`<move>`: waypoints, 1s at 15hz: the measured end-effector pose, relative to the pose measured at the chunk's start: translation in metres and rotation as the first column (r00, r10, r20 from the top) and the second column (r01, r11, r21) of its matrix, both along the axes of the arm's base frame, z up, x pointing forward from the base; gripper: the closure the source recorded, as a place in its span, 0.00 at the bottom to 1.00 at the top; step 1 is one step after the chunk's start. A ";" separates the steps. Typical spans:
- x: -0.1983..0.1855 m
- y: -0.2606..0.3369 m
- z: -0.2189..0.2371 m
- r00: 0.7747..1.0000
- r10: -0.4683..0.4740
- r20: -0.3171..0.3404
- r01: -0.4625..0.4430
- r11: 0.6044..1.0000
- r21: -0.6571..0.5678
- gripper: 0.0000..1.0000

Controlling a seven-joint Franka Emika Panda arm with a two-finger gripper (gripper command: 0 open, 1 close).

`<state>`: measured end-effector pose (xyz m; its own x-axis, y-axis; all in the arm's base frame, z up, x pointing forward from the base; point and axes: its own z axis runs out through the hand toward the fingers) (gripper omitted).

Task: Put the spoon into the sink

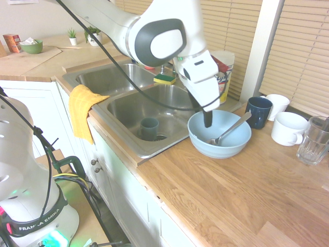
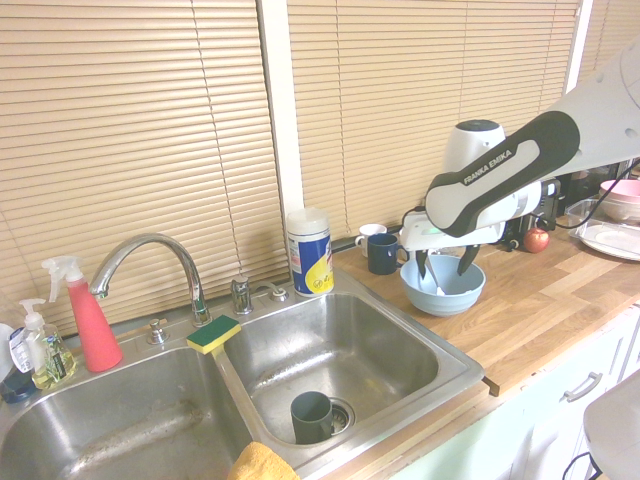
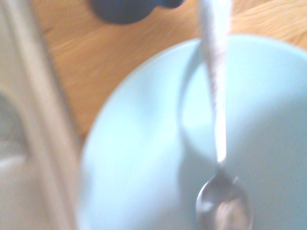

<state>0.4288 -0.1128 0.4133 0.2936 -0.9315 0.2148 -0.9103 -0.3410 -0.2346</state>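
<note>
From the left of the first exterior view: a yellow cloth (image 1: pixel 83 110) hung over the front rim of the sink (image 1: pixel 115 85), at the divider between its two basins. A dark cup (image 1: pixel 149 128) stood upright in the nearer basin beside the drain; a yellow-and-green sponge (image 1: pixel 164 78) sat on the back ledge.

Just right of the sink, on the wooden counter (image 1: pixel 241 200), sat the light blue bowl (image 1: pixel 219 135). The spoon (image 1: pixel 230 129) lay inside it, scoop at the bottom, handle leaning up over the rim toward the dark blue mug (image 1: pixel 258 111). Wrist view confirmed the spoon (image 3: pixel 221 158) resting in the bowl, untouched.

The gripper (image 2: pixel 443 263) hung above the bowl, pointing steeply down, fingers spread wide apart with nothing between them; one fingertip (image 1: pixel 207 120) reached just below the rim line on the sink side.

Further right: two white mugs (image 1: pixel 289 128) and a clear glass (image 1: pixel 313 141), apart from the bowl.
</note>
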 end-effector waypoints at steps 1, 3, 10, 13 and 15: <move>0.004 -0.008 -0.005 1.000 -0.008 0.000 0.008 1.000 0.005 0.00; 0.015 -0.018 -0.019 1.000 -0.020 -0.014 0.020 1.000 0.014 1.00; 0.051 -0.040 -0.050 0.999 -0.036 -0.039 0.037 0.999 0.023 1.00; 0.060 -0.039 -0.064 0.998 -0.028 -0.052 0.030 0.999 0.024 1.00; 0.064 -0.036 -0.065 0.999 -0.020 -0.051 0.021 1.000 0.023 1.00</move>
<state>0.4932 -0.1486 0.3486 0.2843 -0.9421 0.1777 -0.9279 -0.3170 -0.1960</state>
